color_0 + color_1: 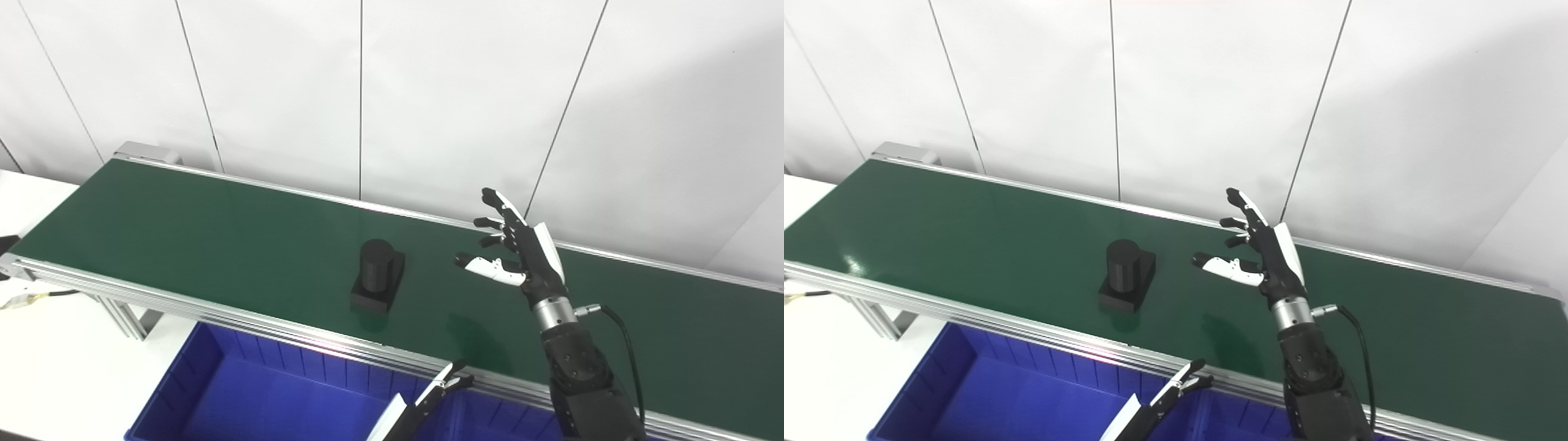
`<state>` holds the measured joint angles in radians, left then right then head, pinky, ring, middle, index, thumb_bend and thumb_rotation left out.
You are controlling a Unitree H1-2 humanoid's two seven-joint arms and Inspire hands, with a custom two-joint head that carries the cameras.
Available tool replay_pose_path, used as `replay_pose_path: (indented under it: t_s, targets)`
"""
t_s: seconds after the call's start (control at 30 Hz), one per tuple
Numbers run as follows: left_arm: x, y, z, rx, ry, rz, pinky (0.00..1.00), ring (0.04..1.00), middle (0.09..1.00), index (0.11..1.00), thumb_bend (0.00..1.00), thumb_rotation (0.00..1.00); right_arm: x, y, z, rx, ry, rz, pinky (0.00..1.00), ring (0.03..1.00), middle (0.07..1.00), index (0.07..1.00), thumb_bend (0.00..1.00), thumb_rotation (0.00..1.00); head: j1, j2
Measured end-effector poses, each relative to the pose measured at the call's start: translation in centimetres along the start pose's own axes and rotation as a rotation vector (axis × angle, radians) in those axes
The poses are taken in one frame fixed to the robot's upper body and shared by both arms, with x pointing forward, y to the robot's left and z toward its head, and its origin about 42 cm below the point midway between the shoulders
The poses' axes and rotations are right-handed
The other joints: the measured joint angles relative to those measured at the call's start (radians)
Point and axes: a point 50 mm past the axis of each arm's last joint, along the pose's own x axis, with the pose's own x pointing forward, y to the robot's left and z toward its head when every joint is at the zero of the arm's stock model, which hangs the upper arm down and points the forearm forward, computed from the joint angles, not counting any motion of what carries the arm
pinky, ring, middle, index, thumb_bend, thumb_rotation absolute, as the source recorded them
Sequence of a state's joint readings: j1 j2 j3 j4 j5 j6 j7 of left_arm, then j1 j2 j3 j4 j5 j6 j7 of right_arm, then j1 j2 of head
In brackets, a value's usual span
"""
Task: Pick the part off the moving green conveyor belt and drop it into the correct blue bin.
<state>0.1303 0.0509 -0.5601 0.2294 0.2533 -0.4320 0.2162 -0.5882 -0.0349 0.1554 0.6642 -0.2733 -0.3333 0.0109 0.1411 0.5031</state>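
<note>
One black part [378, 275]: a short upright cylinder on a flat square base, resting on the green belt [202, 226] near its front rail, about midway along the visible stretch. Nothing touching it.

Just to its right, raised above the belt, one right hand [520, 254]: spread wide, fingers [493, 200] fanned toward the back wall, thumb pointing left at the part, holding nothing. Clear gap between thumb tip and part. Black forearm with a black cable looping off the wrist, coming in from the bottom edge.

Lower down, in front of the belt's rail, only part of one left hand [450, 378] in view, over the bins; the rest cut off by the bottom edge. Fingertips close together, but too little visible to tell open from closed.

Two blue bins below the rail: one [202, 380] largely visible on the left, a second [490, 416] showing only as a sliver between the two arms. Both cut by the bottom edge, contents of the second hidden.

White table [55, 361] at left; white panelled wall [429, 92] behind
</note>
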Motion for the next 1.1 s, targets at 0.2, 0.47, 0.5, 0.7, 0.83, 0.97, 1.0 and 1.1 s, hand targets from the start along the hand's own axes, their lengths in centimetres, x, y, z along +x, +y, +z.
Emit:
replay_pose_path:
  t_s: [0.2,0.47,0.5,0.7,0.83,0.97,1.0,1.1]
  targets:
    - [-0.4,0.2,0.2,-0.012,0.001,0.017,0.98,0.935,0.905,0.977,0.94,0.99,0.4,1.5,-0.6,-0.018,0.039,0.025,0.59,0.773,0.905,0.929,0.97,0.49,-0.003,0.000]
    - [-0.6,0.3,0.5,-0.019,-0.001,0.022,0.97,0.931,0.901,0.976,0.92,1.00,1.7,2.8,-0.2,-0.027,0.054,0.053,0.60,0.758,0.902,0.917,1.00,0.47,-0.014,0.009]
    - [-0.6,0.2,0.5,-0.021,-0.001,0.021,0.97,0.931,0.900,0.976,0.91,1.00,1.7,2.9,-0.2,-0.040,0.055,0.057,0.59,0.755,0.898,0.915,1.00,0.47,-0.014,0.009]
    - [-0.6,0.1,0.7,-0.020,-0.005,0.021,0.97,0.934,0.901,0.975,0.90,1.00,1.7,3.6,-0.7,-0.075,0.083,0.080,0.58,0.757,0.893,0.905,1.00,0.46,-0.026,0.011]
    - [-0.7,0.1,1.0,-0.010,-0.018,0.025,0.97,0.943,0.909,0.978,0.91,1.00,1.9,3.8,-0.8,-0.114,0.125,0.095,0.60,0.771,0.889,0.904,1.00,0.46,-0.026,0.011]
    - [-0.8,0.1,1.0,-0.014,-0.014,0.021,0.99,0.945,0.912,0.981,0.92,1.00,1.9,4.5,-0.7,-0.162,0.136,0.131,0.57,0.764,0.879,0.899,1.00,0.48,-0.029,0.015]
    - [-0.8,0.1,1.0,-0.015,-0.014,0.023,0.99,0.943,0.911,0.982,0.91,1.00,1.8,4.7,-0.8,-0.172,0.143,0.139,0.58,0.775,0.880,0.897,1.00,0.48,-0.029,0.017]
    - [-0.9,0.1,1.0,-0.013,-0.014,0.023,0.99,0.938,0.909,0.982,0.92,1.00,1.8,5.1,-0.8,-0.183,0.168,0.148,0.63,0.843,0.910,0.902,1.00,0.48,-0.026,0.018]
